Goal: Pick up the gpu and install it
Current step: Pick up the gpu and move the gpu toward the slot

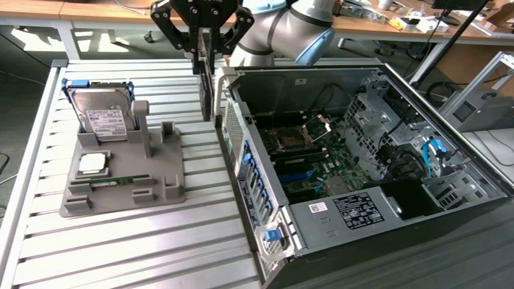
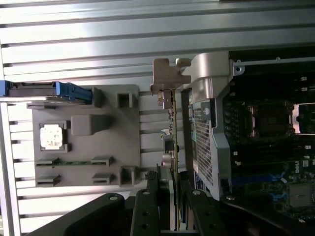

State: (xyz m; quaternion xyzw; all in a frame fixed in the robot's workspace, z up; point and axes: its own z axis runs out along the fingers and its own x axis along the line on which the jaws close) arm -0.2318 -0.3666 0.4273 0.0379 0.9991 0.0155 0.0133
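— Where was the gpu point(image 1: 207, 84)?
— Hanging on edge just outside the computer case point(image 1: 249, 180), above the counter point(image 1: 120, 241), clamped in the half-closed end effector point(image 1: 204, 54).
— Handling advice?
— Probably hold it upright and clear the case wall squarely.

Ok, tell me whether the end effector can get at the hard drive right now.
Probably not to grasp it: the end effector is shut on the gpu. The hard drive itself stands uncovered in its grey holder.
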